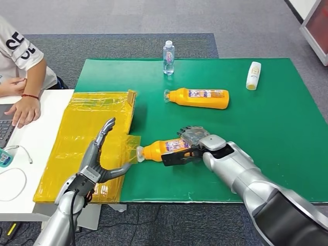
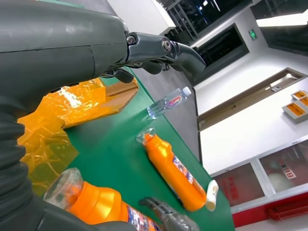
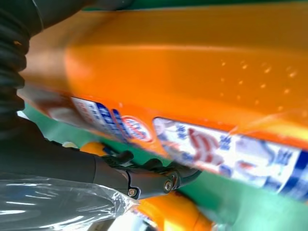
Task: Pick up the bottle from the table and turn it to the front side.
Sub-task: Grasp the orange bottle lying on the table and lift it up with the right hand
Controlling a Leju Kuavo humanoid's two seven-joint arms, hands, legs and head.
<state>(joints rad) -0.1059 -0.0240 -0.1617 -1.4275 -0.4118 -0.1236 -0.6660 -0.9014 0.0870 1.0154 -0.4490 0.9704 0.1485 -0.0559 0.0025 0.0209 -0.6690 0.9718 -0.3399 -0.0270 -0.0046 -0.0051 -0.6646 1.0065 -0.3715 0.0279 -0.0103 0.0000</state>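
Bottle: orange plastic bottle with a clear cap and printed label point(image 1: 164, 149), lying on its side on the green table mat point(image 1: 270, 133), near the front edge, cap just beside the yellow plastic sheeting point(image 1: 88, 133).
Long axis: I read it as running across the table, cap toward my left, base under my right hand.
Right hand point(image 1: 191, 146): wrapped around the bottle's body at the label end, fingers over the far side, thumb along the near side; it is not gripping it.
Left hand point(image 1: 101, 163): spread and holding nothing, above the yellow sheeting, near the cap.
Handling: stiff plastic, glossy and likely slippery; probably fairly heavy if full. I would hold mid-body over the label, not the tapered neck.
Other orange bottle point(image 1: 199, 98): lying farther back, well apart.
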